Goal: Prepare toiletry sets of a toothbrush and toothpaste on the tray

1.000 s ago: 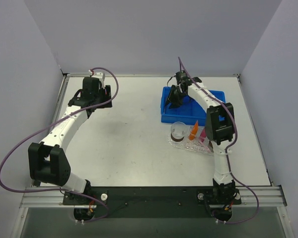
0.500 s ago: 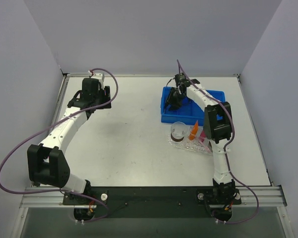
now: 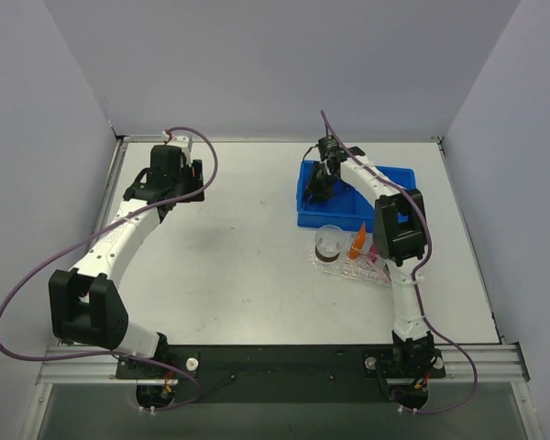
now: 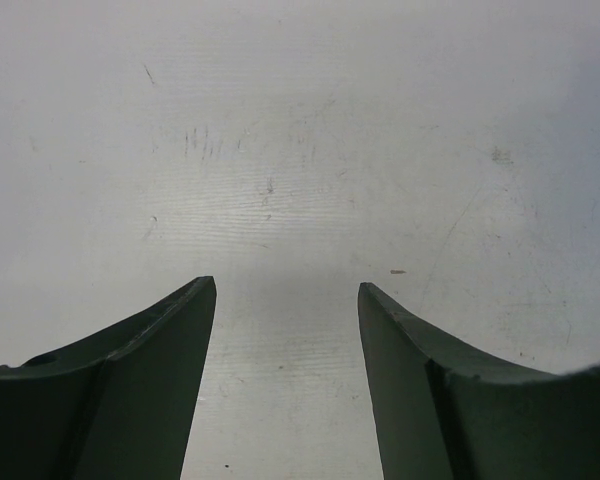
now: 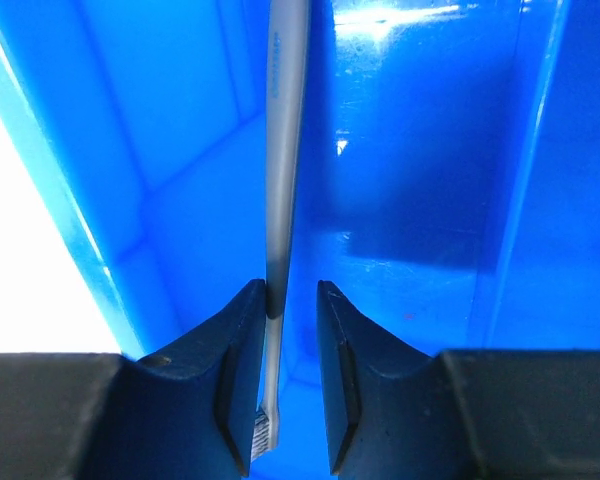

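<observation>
Right gripper (image 5: 292,300) jaws stand narrowly apart, straddling the toothbrush (image 5: 284,120) shaft. One pad touches it and there's a gap at the other, so it's not clamped yet. The brush lies in the blue bin (image 5: 420,200), probably being picked for the tray (image 3: 348,270), where the orange and pink toothpaste (image 3: 357,242) tubes sit. Left gripper (image 4: 286,300) hangs wide open, holding nothing, over the table (image 4: 280,120), well out of the way.

I count one toothbrush (image 5: 285,130), two toothpaste tubes (image 3: 357,242), one tray (image 3: 348,272), one blue bin (image 3: 319,218) and one round cup (image 3: 329,244).

Toothbrush (image 5: 285,130) — far end cut off at top edge.
</observation>
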`<state>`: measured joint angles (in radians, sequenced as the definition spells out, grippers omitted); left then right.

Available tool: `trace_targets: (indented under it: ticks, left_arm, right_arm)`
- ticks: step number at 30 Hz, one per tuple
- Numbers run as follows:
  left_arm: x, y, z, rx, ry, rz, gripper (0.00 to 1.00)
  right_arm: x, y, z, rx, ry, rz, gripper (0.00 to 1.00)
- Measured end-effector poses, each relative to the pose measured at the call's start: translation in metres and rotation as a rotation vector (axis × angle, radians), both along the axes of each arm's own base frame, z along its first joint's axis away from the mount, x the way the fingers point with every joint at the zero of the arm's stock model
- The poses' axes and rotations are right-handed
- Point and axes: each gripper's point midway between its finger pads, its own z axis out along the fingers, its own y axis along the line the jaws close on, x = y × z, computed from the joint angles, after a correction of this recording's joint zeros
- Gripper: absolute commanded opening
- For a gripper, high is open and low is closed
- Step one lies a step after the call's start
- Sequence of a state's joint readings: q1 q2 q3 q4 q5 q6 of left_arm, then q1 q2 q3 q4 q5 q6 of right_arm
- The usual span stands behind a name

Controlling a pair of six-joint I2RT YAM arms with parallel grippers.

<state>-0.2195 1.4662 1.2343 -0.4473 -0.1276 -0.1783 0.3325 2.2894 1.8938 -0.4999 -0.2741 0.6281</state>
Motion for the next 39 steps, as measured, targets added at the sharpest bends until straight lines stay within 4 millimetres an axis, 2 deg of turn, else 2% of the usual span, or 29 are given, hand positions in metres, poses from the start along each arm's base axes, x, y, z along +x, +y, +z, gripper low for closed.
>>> trace_targets:
  ticks: [5,14,18,32,39]
  left_arm:
    - [-0.001,0.000,0.001,-0.001,-0.003,0.000,0.69]
    - [-0.004,0.001,0.000,0.003,-0.001,-0.001,0.69]
    - [-0.004,0.002,0.001,0.004,-0.006,0.000,0.69]
    - [-0.005,0.003,0.006,0.006,-0.018,0.000,0.69]
    - [-0.008,-0.001,0.015,0.005,-0.042,-0.015,0.69]
  right_arm:
    - [0.002,0.000,0.002,-0.013,-0.010,0.000,0.22]
    - [0.002,0.008,-0.005,0.005,0.010,-0.009,0.10]
    - [0.002,0.008,-0.006,0.020,0.023,-0.032,0.00]
    - [0.013,-0.005,0.001,0.106,0.039,-0.176,0.00]
    - [0.024,-0.009,0.029,0.161,-0.024,-0.230,0.00]
